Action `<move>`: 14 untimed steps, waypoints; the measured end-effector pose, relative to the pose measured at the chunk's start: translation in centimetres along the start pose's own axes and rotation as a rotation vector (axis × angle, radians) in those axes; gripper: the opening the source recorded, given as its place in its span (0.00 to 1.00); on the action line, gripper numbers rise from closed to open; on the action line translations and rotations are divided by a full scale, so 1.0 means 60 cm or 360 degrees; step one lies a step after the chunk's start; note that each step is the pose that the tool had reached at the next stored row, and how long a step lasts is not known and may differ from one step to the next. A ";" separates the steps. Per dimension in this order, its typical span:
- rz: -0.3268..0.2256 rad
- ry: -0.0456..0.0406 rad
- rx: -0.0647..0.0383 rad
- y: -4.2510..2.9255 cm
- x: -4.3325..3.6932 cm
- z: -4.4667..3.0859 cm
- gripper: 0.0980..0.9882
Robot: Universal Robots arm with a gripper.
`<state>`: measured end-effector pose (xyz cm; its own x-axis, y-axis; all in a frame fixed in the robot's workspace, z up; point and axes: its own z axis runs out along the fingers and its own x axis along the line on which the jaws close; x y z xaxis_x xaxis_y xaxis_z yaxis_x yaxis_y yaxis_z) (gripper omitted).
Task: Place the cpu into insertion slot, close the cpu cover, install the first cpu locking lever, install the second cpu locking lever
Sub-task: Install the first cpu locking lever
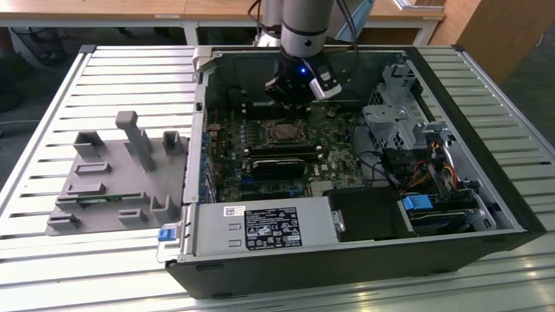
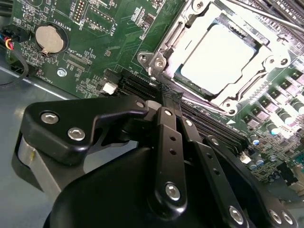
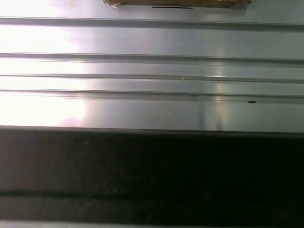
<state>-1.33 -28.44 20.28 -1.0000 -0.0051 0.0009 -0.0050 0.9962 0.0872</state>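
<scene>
Slatted metal table (image 1: 104, 78), open PC case (image 1: 485, 214).
Gripper (image 2: 166, 95) fingers pinched narrow, empty, at the cover's (image 2: 164, 47) 7 o'clock; cpu (image 2: 218, 57) seated beneath.

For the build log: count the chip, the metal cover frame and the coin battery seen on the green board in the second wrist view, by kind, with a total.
chip: 1
cover frame: 1
coin battery: 1
Total: 3
</scene>
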 end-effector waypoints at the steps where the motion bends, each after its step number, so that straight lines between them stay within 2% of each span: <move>1: 0.0000 0.0000 0.0001 0.000 0.000 0.001 0.01; 8: 0.0000 0.0000 0.0004 0.000 0.000 0.002 0.01; 14: 0.0000 0.0000 0.0032 0.002 0.000 0.003 0.01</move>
<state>-1.33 -28.33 20.10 -1.0000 -0.0051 0.0010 -0.0050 0.9977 0.0672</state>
